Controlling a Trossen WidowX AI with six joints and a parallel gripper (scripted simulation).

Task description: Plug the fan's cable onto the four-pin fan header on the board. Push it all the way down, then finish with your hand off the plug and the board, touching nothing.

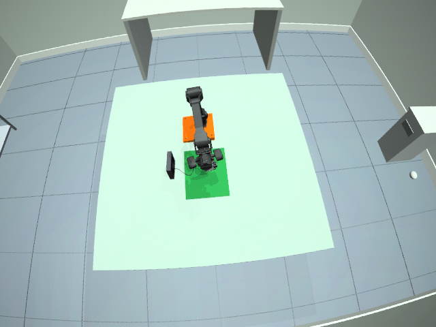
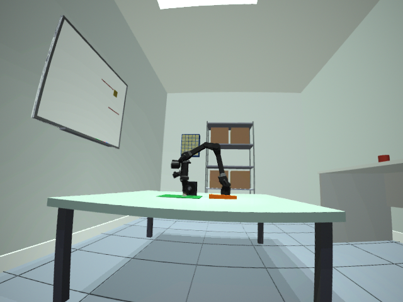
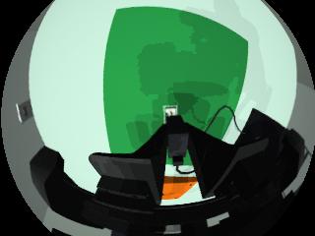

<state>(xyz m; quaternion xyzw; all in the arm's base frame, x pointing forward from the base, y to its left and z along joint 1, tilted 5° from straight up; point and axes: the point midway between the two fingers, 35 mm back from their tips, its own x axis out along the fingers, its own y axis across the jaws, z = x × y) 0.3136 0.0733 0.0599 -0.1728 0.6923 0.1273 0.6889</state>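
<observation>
I am watching the arm [image 1: 197, 116] reaching out from its orange base plate [image 1: 186, 135] and bending down over the green board [image 1: 211, 186], which is lying flat on the pale table [image 1: 140, 228] just beyond the plate. The gripper [image 3: 176, 151] is pointing straight down over the end of the board nearest the plate, and its jaws are clamping the dark plug [image 3: 176, 141] of the fan's cable between them. In the wrist view the plug is standing upright between the two fingers, with its lower end reaching toward a small pale header [image 3: 169, 112] on the board; I cannot tell whether the plug is touching the header or sitting just above it. The thin cable [image 3: 220, 114] is looping away from the plug across the board's surface toward the side. From above I am following that same cable [image 1: 180, 171] running off the board's edge to the black fan [image 1: 170, 164], which is standing on its edge on the table just beside the board, apart from it. In the side view the gripper [image 2: 186, 190] is hanging low over the board [image 2: 172, 195], with the fan [image 2: 192, 187] showing right behind it. A shelf unit [image 2: 206, 156] with brown boxes is standing against the far wall behind the table, and a whiteboard [image 2: 78, 87] is hanging on the wall to one side.
</observation>
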